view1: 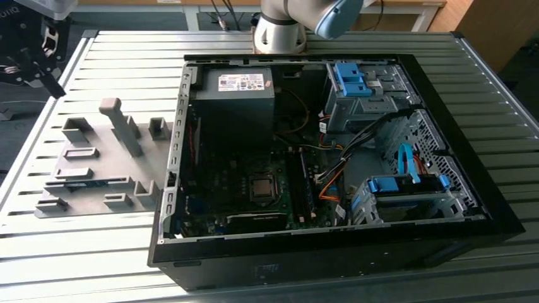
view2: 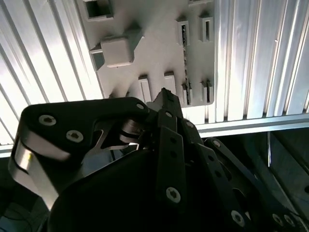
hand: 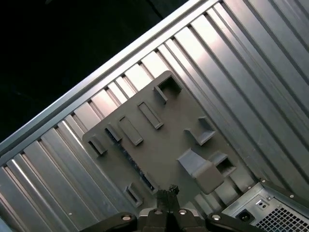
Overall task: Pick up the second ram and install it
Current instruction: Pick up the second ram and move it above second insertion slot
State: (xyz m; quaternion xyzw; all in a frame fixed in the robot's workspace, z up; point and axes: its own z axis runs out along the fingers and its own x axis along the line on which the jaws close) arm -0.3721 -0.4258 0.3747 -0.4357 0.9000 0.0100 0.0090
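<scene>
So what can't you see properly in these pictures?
- Second ram: in the exterior view it is just a thin blue sliver in the grey tray; its chips and label are too small.
- Memory slots in the computer case: exterior view, too dark to tell what is fitted.
- Part of the tray's edge: second wrist view, hidden behind the pincer.
- Robot arm: cut off by the exterior view's top edge.

Open computer case (view1: 337, 259) on a slatted metal table (view1: 93, 265).
Grey fixture plate (view1: 101, 167) at its nine o'clock in the exterior view; power supply (view1: 236, 104) inside, toward twelve.
</scene>
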